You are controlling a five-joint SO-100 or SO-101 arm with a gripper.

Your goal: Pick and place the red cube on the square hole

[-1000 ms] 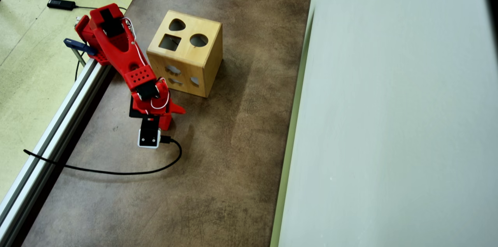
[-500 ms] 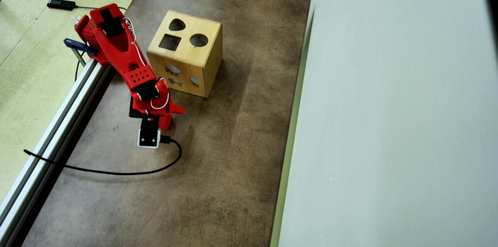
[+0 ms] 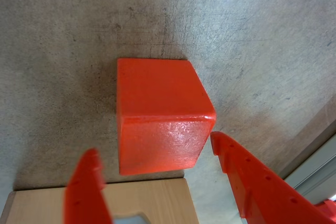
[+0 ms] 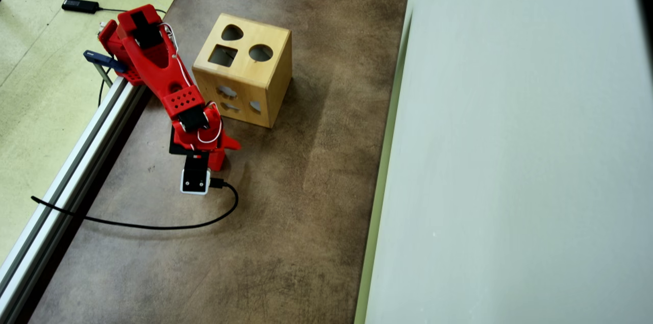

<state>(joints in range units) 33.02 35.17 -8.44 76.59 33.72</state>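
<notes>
On the brown mottled tabletop [image 3: 252,35], the red cube [image 3: 160,114] is seen in the wrist view, resting flat with a shadow along its left side. The gripper [image 3: 155,156] is set just over it, entering from the bottom edge. One red finger [image 3: 86,190] is seen at the cube's lower left corner and the other finger [image 3: 252,182] just off its lower right corner, so the jaws are spread slightly wider than the cube. Whether either finger touches the cube cannot be told; no firm grip is shown. A strip of light wood [image 3: 147,200] is visible at the bottom edge between the fingers, with part of a pale cut-out in it.

From overhead, the red arm [image 4: 163,74] is seen reaching from a metal rail [image 4: 76,160] at the table's left edge, bent down near the front left corner of the wooden shape-sorter box [image 4: 245,71]. The cube itself is hidden under the wrist in this view. A white wrist camera [image 4: 195,180] is mounted at the arm's end, with a black cable [image 4: 153,225] curving away across the table. The square hole [image 4: 223,55] is cut in the box's top face, beside a round hole [image 4: 260,52] and below a rounded heart-like hole [image 4: 232,32]. All three top holes are seen dark and unfilled. A pale wall panel [image 4: 510,140] is seen along the right side.
</notes>
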